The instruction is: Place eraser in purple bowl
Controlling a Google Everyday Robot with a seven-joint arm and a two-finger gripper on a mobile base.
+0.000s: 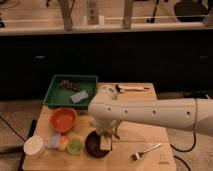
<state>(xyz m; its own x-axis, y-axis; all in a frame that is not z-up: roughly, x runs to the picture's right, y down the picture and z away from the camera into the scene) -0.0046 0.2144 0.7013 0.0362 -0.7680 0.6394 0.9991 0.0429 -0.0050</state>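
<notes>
The purple bowl, small, dark and glossy, sits near the table's front edge, left of centre. The eraser, a pale tan block, is at the bowl's right side, directly under my gripper. I cannot tell whether it rests in the bowl or is held just above it. My white arm reaches in from the right and bends down over the bowl, hiding part of its rim.
An orange bowl stands left of the purple bowl. A green tray at the back left holds a grey-blue block. A small green cup and a white cup stand at the front left. A fork lies front right, and another utensil at the back.
</notes>
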